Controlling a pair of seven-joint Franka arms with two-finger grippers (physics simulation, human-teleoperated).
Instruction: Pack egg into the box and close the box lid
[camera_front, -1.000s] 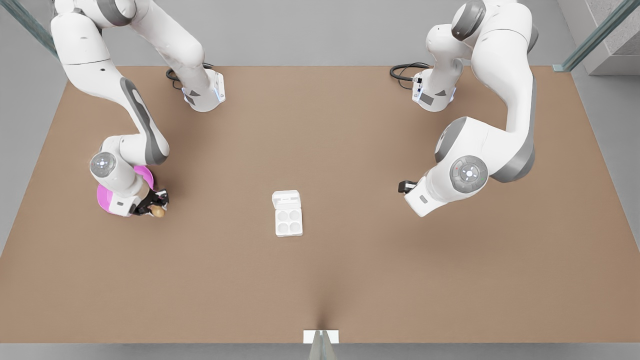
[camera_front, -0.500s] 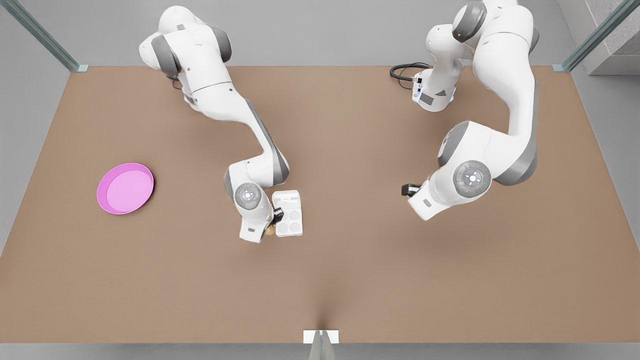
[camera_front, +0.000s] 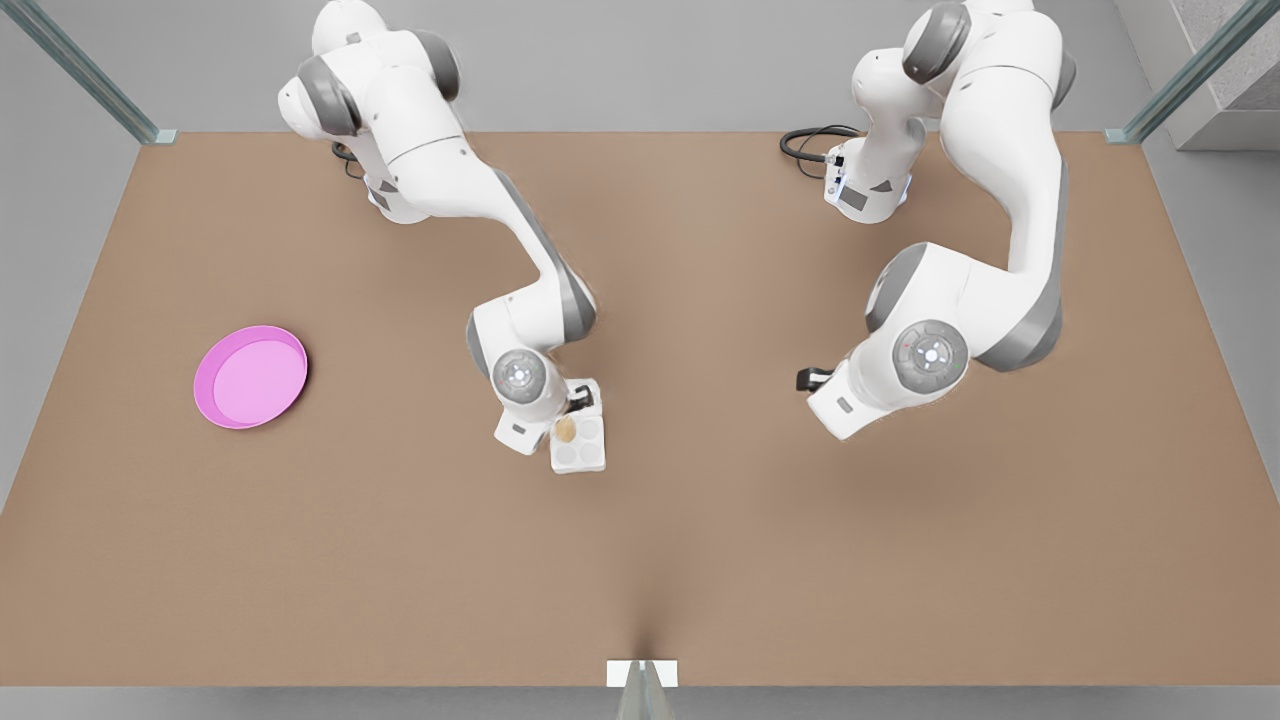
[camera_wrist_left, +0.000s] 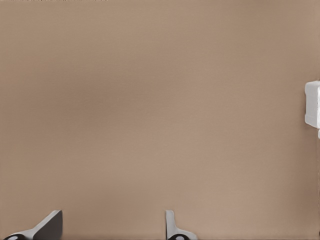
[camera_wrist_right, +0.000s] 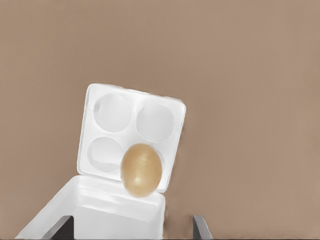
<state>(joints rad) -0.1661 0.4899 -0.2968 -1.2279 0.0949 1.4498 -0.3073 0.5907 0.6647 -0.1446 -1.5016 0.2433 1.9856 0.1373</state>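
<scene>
The egg (camera_wrist_right: 141, 170) lay in one well of the box (camera_wrist_right: 90, 100), the well next to the hinge on the front view's left, with the other three wells bare, so the packing step looked done and the closing step was in hand. The right gripper (camera_front: 575, 405) hung just over the hinge side of the carton, its two fingers spread wide and gripping nothing, the egg free between and beyond them in its wrist view. The box lid (camera_wrist_right: 110, 210) stood open, folded back away from the wells; in the front view it was largely hidden under that gripper, so its exact tilt was hard to judge. The next move called for getting a finger behind the lid's free edge and swinging it over the wells without nudging the light carton or the egg. The left gripper (camera_front: 812, 378) waited well apart on the front view's right, fingers parted and empty over the bare table (camera_front: 700, 550). A pink plate (camera_front: 250, 376) sat far off on the front view's left, obstructing nothing.
</scene>
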